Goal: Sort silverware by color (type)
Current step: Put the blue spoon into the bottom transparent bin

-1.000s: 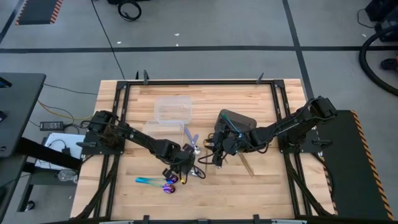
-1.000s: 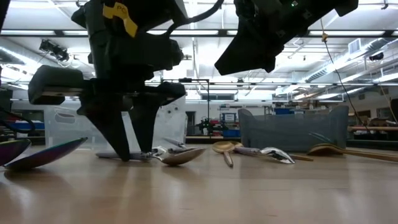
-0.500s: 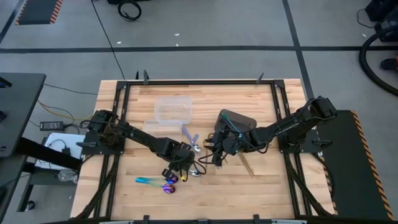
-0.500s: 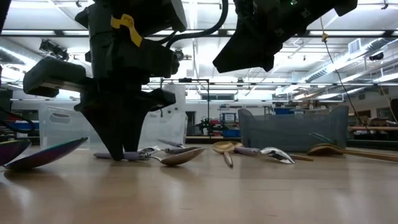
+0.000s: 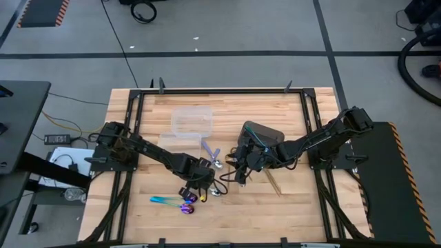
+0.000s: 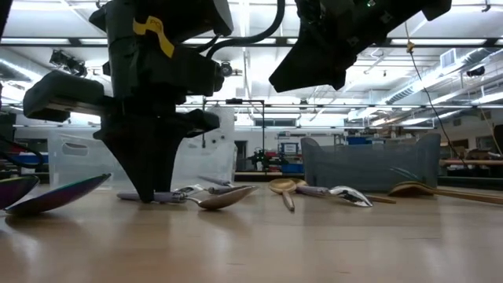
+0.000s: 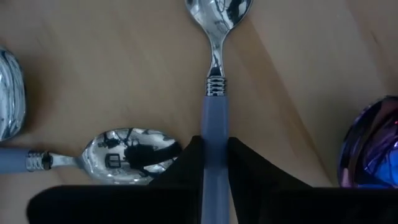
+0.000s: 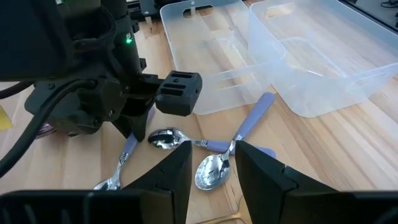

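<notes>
We see the left hand (image 5: 204, 180) down at the worktop (image 5: 303, 207), its two dark fingers (image 7: 186, 163) clamped on the pale blue handle of a silver spoon (image 7: 216, 81). That spoon lies flat on the wood, its shiny bowl pointing away from the hand, the handle running straight back between the fingers. In the low view the fingertips meet the worktop partway along the handle.

Just beside the held spoon lies a second silver spoon (image 7: 127, 149), its bowl next to one finger. A third spoon (image 8: 214, 171) with the same blue handle rests near the two clear containers (image 8: 311, 56). An iridescent purple spoon (image 5: 187, 204) sits close by the left hand, toward the worktop's near edge.

The right hand (image 5: 240, 177) hovers above the worktop with fingers apart, near the dark grey bin (image 5: 265, 132), with nothing between its fingers. Wooden spoons (image 6: 283, 189) lie by that bin.
</notes>
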`<state>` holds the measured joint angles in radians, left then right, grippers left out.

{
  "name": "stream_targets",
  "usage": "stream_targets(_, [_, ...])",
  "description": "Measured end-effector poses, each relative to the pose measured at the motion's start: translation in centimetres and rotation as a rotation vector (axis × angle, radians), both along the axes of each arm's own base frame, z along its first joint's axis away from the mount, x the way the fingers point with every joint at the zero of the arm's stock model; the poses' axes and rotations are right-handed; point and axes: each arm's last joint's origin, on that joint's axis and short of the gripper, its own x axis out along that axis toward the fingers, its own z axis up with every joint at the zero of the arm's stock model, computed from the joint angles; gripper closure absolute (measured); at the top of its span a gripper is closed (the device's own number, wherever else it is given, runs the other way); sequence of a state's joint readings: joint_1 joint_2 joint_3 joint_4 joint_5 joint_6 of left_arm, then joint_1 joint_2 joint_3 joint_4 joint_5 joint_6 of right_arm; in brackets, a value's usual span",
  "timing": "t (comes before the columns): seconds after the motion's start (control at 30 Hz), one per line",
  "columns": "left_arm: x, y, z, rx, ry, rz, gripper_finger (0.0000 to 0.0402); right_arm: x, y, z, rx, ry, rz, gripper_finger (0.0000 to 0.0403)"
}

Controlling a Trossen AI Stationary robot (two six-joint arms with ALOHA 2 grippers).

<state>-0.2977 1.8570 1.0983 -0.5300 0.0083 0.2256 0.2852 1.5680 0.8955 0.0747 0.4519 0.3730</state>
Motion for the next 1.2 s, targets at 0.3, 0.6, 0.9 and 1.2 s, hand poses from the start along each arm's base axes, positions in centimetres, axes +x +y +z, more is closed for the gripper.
stream_targets(0.3, [-0.6, 0.1, 1.1, 0.005, 0.002, 0.039, 0.0347, 0.0, 0.1, 0.0, 0.021, -0.004, -0.010, 0.0270])
stream_targets(0.6, [-0.2, -0.1, 2.8, 0.020, -0.061, 0.063, 0.0347, 0.0, 0.1, 0.0, 0.022, -0.008, -0.009, 0.0270])
stream_targets(0.9, [-0.1, -1.1, 5.0, 0.081, -0.018, 0.075, 0.0347, -0.2, 0.0, -0.2, -0.015, 0.022, -0.019, 0.0270])
stream_targets(1.2, [-2.3, -2.0, 9.1, 0.173, -0.042, 0.145, 0.0347, 0.2, -0.6, 0.2, -0.120, -0.009, -0.023, 0.0270])
